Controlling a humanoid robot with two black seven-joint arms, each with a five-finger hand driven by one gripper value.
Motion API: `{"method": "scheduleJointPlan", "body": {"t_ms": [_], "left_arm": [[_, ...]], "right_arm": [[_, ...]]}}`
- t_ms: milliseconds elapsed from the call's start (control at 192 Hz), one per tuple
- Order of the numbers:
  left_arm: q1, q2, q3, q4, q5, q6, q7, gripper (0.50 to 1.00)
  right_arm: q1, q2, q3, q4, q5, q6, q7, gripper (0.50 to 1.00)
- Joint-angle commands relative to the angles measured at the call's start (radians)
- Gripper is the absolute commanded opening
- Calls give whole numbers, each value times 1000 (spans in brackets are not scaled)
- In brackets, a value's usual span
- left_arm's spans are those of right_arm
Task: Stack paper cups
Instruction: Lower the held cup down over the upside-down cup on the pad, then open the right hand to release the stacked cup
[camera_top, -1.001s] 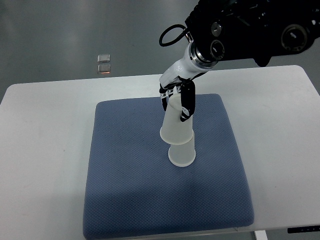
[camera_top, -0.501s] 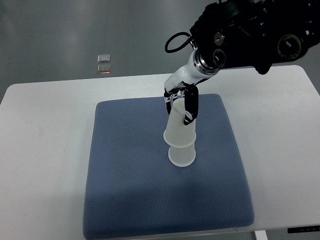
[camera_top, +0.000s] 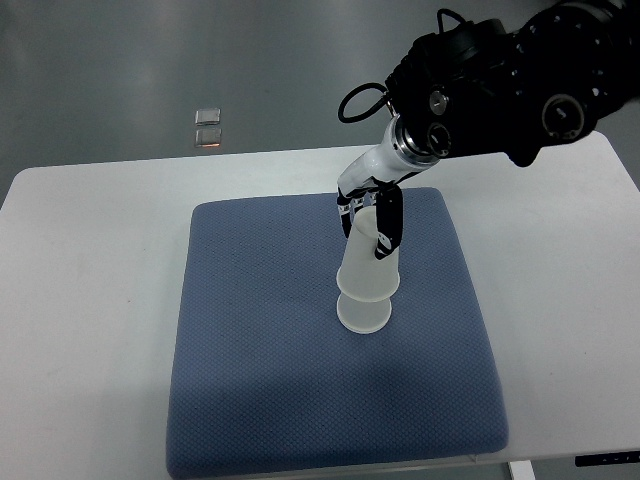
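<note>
Evidently mid-stack: right hand (camera_top: 372, 222) wrapped around the upturned translucent white paper cup (camera_top: 368, 262), held mouth-down over the second upturned white cup (camera_top: 362, 314) for nesting. Lower cup on the blue padded mat (camera_top: 260, 380) covering the white tabletop (camera_top: 90, 300), likely for cushioning.

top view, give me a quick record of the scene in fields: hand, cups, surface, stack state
working hand: right hand, arm coming in from the upper right
grasp: fingers closed around the upper cup, near its closed end
upper cup: upside down, tilted slightly, its rim over the lower cup
lower cup: upside down on the blue mat
stack state: upper cup not seated, not released yet
surface: mat lies on a white table
left hand: not in view
background: two small clear items on the floor beyond the table
</note>
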Motion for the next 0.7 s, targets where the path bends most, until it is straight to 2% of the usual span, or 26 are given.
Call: {"method": "scheduleJointPlan", "body": {"t_ms": [0, 694], "left_arm": [[3, 0, -1, 0, 0, -1, 0, 1000], [6, 0, -3, 0, 0, -1, -2, 1000]], "right_arm": [[-9, 11, 0, -1, 0, -15, 0, 684], [-109, 48, 0, -6, 2, -116, 0, 690]]}}
